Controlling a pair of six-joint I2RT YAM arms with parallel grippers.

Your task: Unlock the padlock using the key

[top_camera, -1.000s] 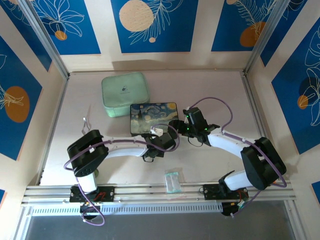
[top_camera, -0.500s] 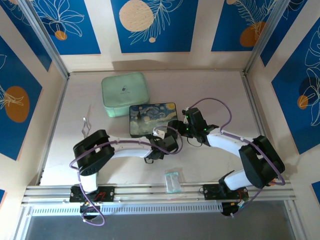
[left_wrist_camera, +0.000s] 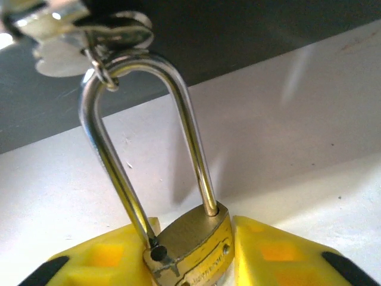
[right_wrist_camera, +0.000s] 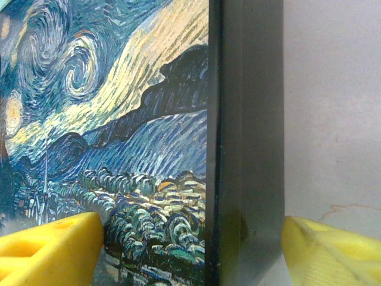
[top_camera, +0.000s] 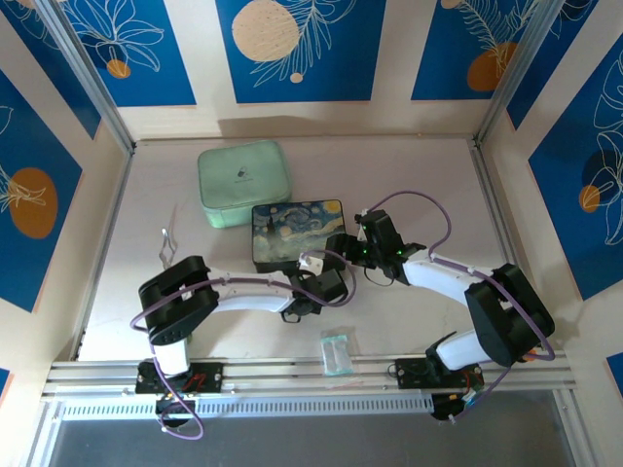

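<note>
Padlock (left_wrist_camera: 193, 247) sitting between the yellow fingers (left_wrist_camera: 101, 262) of the left gripper (left_wrist_camera: 190, 265), small brass-gold body tilting, touching both. Thin silver U shackle (left_wrist_camera: 196, 149) standing up from the body, its bend passing through a small metal ring (left_wrist_camera: 102, 74); locked or not, cannot tell

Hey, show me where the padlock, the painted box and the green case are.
padlock (left_wrist_camera: 191, 241), left wrist view, on its brass body.
painted box (right_wrist_camera: 119, 155), right wrist view, on its painted lid.
green case (top_camera: 243, 183), top view, middle of its lid.
</note>
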